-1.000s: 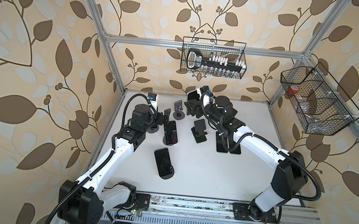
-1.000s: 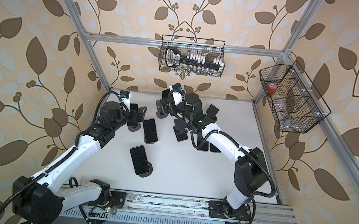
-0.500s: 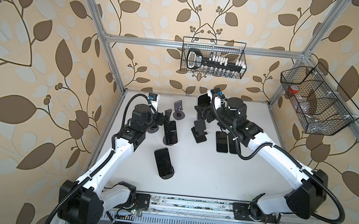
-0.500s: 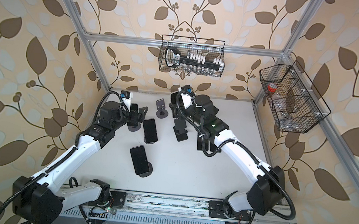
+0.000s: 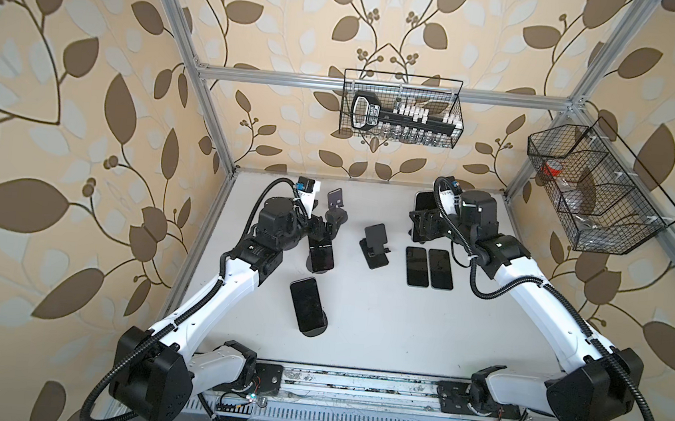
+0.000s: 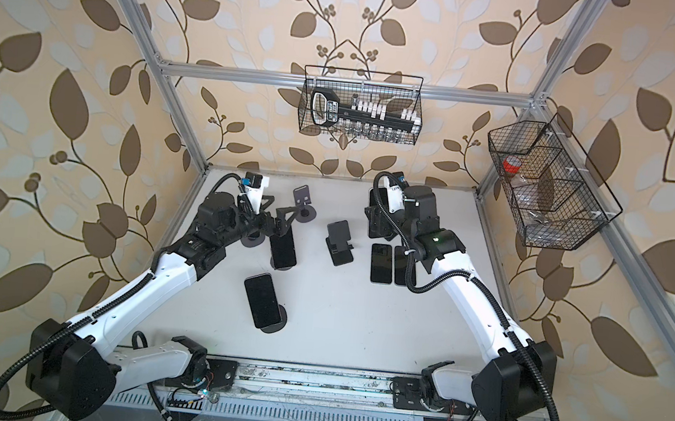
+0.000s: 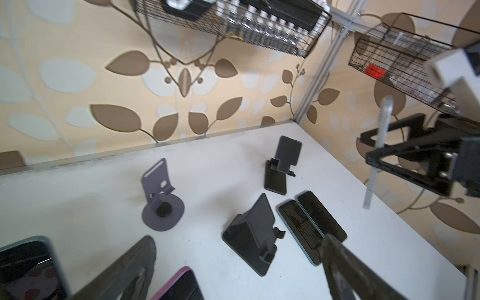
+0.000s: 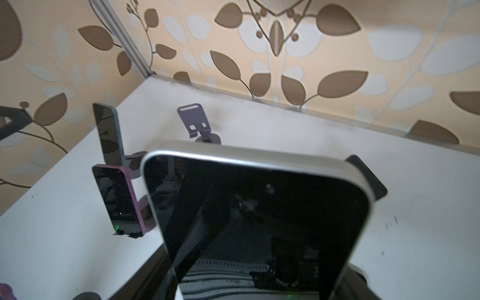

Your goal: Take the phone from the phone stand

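White table (image 5: 379, 332), phone (image 8: 259, 207) in right claw (image 5: 424, 224)

Phone (image 8: 259, 220) glossy glass; table (image 5: 379, 327) matt white.

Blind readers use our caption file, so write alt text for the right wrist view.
A silver-edged phone with a dark screen fills the foreground, close to the camera. Behind it on the white table stand a pink-edged phone and a dark phone, each on a stand, and an empty grey stand near the leaf-patterned wall.
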You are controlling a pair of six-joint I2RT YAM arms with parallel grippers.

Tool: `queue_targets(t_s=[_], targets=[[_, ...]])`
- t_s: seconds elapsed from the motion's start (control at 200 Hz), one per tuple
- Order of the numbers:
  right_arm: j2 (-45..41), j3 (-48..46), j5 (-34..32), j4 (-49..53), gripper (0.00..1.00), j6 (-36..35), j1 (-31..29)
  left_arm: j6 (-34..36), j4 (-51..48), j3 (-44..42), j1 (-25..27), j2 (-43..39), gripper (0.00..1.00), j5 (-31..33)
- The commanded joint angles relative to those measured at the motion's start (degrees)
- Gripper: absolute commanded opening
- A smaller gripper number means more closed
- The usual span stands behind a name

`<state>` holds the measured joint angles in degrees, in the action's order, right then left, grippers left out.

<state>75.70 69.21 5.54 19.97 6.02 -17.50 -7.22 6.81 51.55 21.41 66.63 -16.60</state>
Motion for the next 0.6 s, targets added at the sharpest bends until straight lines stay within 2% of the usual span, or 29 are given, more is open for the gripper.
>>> queue_targets(t_s=[0.0,0.235,0.43,0.595], targets=[[-2.2,0.2,-0.5,2.1,0.58,0.4,2.9,1.2,3.5,1.4,3.4,1.7,0.99,-4.0],[-1.8,0.6,1.3,6.2,0.58,-0.1,7.2,-0.8,4.5,6.2,8.0,8.4,0.99,-8.1],[-0.1,1.0,1.5,12.9,0.58,-2.0,9.1,0.8,2.3,13.7,12.2,14.3,0.99,-9.1],[0.4,-2.4,-0.9,15.6,0.58,-2.4,10.6,2.0,1.0,17.6,15.2,19.6,0.99,-12.8]])
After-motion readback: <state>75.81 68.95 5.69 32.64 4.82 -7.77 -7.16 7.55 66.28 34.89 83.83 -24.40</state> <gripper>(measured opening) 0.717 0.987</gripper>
